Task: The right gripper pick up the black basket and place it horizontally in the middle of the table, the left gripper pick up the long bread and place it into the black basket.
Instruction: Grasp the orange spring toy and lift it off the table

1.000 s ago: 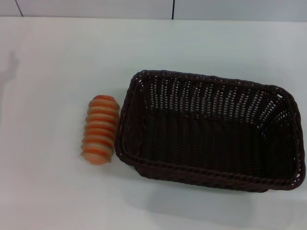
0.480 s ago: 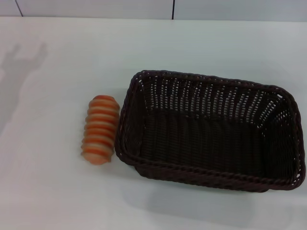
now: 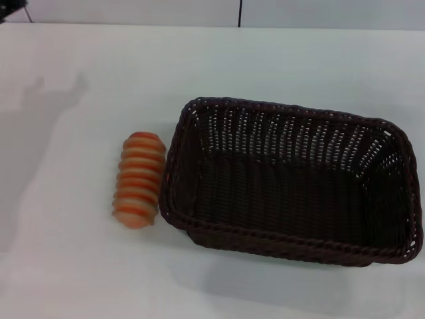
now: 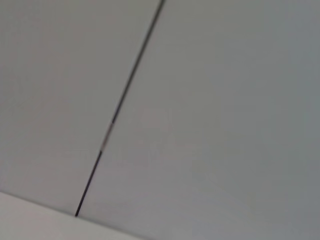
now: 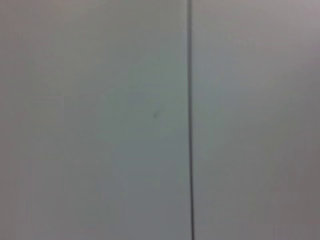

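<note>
The black basket (image 3: 292,179) is a deep dark woven rectangle standing empty on the white table (image 3: 86,266), right of centre with its long side across the view. The long bread (image 3: 138,179), striped orange and cream, lies just left of the basket, close to its left wall, pointing toward and away from me. A dark piece of my left gripper (image 3: 12,9) shows at the far left corner, well away from the bread, and its shadow falls on the table. My right gripper is out of view. Both wrist views show grey wall, the left one also a strip of white table.
A grey panelled wall with a dark vertical seam (image 3: 239,13) runs behind the table's far edge. The same kind of seam shows in the left wrist view (image 4: 120,105) and in the right wrist view (image 5: 190,120). Bare table lies left of and in front of the bread.
The left arm's shadow on the table has slid right, toward the bread, and a dark piece of the left gripper has entered at the far left corner. Basket and bread have not moved.
</note>
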### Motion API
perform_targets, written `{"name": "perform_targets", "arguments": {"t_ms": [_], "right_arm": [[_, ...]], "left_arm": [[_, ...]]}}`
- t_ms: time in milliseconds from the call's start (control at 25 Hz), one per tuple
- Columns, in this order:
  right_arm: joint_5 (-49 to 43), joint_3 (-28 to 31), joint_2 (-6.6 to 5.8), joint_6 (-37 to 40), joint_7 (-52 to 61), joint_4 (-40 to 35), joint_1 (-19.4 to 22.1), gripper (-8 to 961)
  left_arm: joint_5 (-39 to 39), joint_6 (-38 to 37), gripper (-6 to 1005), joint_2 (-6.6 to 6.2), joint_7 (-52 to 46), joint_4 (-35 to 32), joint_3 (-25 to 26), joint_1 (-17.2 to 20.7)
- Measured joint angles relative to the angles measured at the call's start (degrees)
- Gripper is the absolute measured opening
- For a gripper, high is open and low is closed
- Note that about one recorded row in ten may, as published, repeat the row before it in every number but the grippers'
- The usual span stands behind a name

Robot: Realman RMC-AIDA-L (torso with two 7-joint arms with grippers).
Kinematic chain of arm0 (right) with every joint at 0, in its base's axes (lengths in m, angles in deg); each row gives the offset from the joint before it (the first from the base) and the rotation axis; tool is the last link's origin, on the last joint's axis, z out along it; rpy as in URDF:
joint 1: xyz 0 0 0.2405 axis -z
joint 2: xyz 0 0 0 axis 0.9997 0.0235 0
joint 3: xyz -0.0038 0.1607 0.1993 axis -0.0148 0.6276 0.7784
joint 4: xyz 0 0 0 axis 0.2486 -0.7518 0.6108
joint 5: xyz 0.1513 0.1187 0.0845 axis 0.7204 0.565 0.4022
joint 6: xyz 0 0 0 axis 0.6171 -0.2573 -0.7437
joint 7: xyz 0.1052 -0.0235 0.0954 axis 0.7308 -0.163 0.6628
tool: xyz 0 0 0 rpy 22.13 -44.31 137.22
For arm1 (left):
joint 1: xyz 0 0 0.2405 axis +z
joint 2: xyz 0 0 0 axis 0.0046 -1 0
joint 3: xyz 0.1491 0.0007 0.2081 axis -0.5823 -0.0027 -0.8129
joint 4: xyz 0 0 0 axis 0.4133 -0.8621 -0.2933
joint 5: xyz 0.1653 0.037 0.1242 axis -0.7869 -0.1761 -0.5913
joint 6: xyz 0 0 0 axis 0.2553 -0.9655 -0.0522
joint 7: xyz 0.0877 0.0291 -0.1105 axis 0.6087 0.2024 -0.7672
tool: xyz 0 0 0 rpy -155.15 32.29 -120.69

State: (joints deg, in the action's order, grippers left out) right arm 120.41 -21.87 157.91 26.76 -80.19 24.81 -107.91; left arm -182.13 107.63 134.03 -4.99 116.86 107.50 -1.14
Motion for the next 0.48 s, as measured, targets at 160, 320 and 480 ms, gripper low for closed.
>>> {"name": "perform_targets", "arguments": {"t_ms": [160, 320, 480], "right_arm": [[0.0, 1.9, -0.36, 0.0, 3.4, 2.2, -1.8, 425], [-0.5, 3.1, -0.39, 0.4, 3.6, 4.4, -3.3, 425], [-0.6, 3.1, -0.95, 0.4, 3.8, 5.8, -3.9, 425]], "left_arm": [[4.7, 13.7, 869, 5.19, 12.6, 4.3, 5.5, -2.4], [12.6, 27.0, 869, 17.61, 37.2, 5.5, 19.3, -5.4], [14.8, 29.7, 869, 19.60, 46.5, 4.8, 22.5, -6.4]]}}
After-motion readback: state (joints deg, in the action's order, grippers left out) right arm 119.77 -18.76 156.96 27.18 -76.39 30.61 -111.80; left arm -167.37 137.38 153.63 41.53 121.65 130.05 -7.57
